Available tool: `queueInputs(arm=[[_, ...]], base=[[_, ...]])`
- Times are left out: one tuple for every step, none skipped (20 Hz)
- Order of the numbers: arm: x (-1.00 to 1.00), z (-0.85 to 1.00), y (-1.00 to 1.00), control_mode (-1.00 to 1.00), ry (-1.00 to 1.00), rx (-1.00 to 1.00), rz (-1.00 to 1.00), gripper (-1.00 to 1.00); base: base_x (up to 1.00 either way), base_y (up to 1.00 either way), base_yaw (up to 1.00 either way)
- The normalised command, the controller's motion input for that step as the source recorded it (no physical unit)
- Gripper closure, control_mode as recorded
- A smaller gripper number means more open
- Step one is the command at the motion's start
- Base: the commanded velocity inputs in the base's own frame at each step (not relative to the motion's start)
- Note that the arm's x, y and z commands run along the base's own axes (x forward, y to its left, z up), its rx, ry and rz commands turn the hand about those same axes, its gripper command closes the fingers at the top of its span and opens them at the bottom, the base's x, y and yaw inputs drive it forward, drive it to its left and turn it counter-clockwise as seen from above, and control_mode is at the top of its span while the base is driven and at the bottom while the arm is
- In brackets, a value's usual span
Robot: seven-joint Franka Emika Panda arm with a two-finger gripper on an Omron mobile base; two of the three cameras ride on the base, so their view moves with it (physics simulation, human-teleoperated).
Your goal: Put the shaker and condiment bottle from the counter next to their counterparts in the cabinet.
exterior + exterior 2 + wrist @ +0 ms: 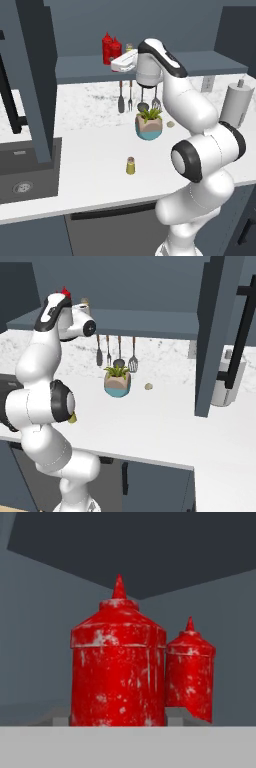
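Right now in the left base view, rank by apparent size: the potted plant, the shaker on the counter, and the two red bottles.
1. Potted plant, largest.
2. The two red bottles: alike, so unranked; they stand farther from the camera, which shrinks them.
3. Shaker, smallest.

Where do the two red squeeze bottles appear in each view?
Left base view: red bottles at top centre, one standing on the cabinet shelf, the other held in the gripper.
Right base view: top left, a red nozzle tip pokes up behind the arm.
Hand view: centre, side by side, the nearer one on the left.
Shared landmark: the slate-blue cabinet shelf.
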Motion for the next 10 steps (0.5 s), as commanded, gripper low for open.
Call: queueInputs(arm=[[0.08, 0.0, 0.11, -1.0, 0.0, 0.0, 0.0, 1.0], [0.12, 0.0, 0.14, -1.0, 0.0, 0.0, 0.0, 1.0], [0.16, 0.0, 0.14, -1.0, 0.0, 0.0, 0.0, 1.0], [0.14, 0.0, 0.14, -1.0, 0.0, 0.0, 0.0, 1.0], [0.07, -0.01, 0.13, -1.0, 0.0, 0.0, 0.0, 1.0], [0.02, -0.05, 0.11, -1.0, 0.0, 0.0, 0.0, 1.0], [0.04, -0.09, 0.11, -1.0, 0.0, 0.0, 0.0, 1.0], [0.06, -0.14, 0.27, -1.0, 0.0, 0.0, 0.0, 1.0], [0.02, -0.13, 0.37, -1.0, 0.0, 0.0, 0.0, 1.0], [0.0, -0.16, 0.44, -1.0, 0.0, 0.0, 0.0, 1.0]], base=[[0.0, 0.0, 0.0], [0.0, 0.0, 0.0], [0.0, 0.0, 0.0], [0.0, 0.0, 0.0], [0.0, 0.0, 0.0], [0.0, 0.0, 0.0], [0.0, 0.0, 0.0], [0.0, 0.0, 0.0], [0.0, 0.0, 0.0], [0.0, 0.0, 0.0]])
